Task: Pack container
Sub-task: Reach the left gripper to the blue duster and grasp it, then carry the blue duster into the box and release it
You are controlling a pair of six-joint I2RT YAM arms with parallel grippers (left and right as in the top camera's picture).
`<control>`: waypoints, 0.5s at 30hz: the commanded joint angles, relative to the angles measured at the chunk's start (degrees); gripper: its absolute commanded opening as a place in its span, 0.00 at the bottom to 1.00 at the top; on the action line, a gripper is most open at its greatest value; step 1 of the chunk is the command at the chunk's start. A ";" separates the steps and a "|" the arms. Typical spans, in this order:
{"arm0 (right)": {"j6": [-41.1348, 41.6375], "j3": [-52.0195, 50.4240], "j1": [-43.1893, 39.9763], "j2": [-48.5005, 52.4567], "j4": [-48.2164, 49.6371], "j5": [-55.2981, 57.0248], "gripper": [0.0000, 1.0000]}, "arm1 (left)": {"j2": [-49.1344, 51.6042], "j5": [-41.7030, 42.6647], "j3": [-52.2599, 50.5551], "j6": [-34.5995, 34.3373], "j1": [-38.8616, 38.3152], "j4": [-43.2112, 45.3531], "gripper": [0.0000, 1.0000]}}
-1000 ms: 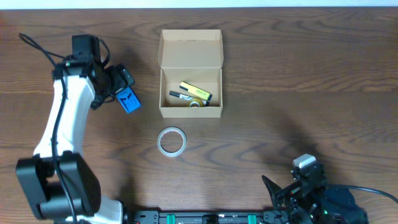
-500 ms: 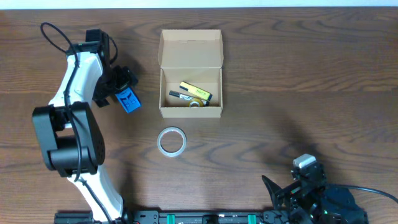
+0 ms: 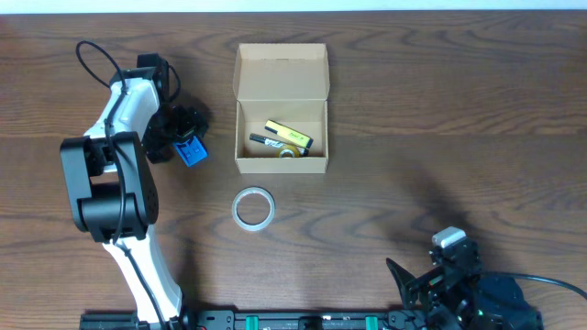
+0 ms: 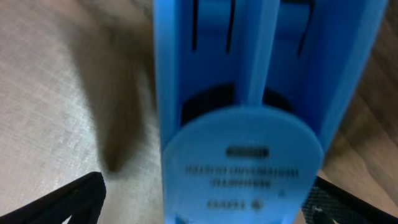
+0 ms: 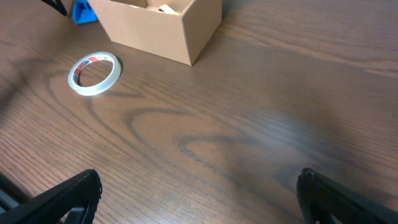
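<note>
The tan cardboard box [image 3: 281, 75] stands open at the table's middle back, its flap lid tipped back. It holds a yellow marker [image 3: 289, 137], a black pen [image 3: 263, 139] and a small tape roll [image 3: 287, 154]. A blue plastic dispenser [image 3: 192, 152] lies left of the box and fills the left wrist view [image 4: 249, 124]. My left gripper [image 3: 181, 136] is open, with its fingers on either side of the dispenser [image 4: 205, 199]. A clear tape roll [image 3: 253, 207] lies in front of the box. My right gripper [image 3: 438, 282] is open and empty at the front right.
The right wrist view shows the box [image 5: 155, 28], the clear tape roll [image 5: 94, 72] and a corner of the blue dispenser [image 5: 84, 11] across bare wood. A black cable [image 3: 92, 55] loops off the left arm at the back left.
My left gripper has come down closer over the blue dispenser. The right arm, box and tape roll have not moved.
</note>
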 commanded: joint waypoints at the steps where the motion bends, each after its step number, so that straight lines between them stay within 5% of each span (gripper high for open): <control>1: 0.59 0.11 -0.46 -0.35 -0.09 0.39 0.99 | 1.36 -0.20 1.20 -0.63 0.46 0.72 0.91; 10: 0.59 0.11 -0.46 -0.35 -0.09 0.39 0.99 | 1.95 0.90 1.20 -1.05 0.46 2.10 0.35; 15: 0.59 0.11 -0.46 -0.35 -0.09 0.39 0.99 | 1.29 2.05 2.60 1.38 0.46 -0.39 0.31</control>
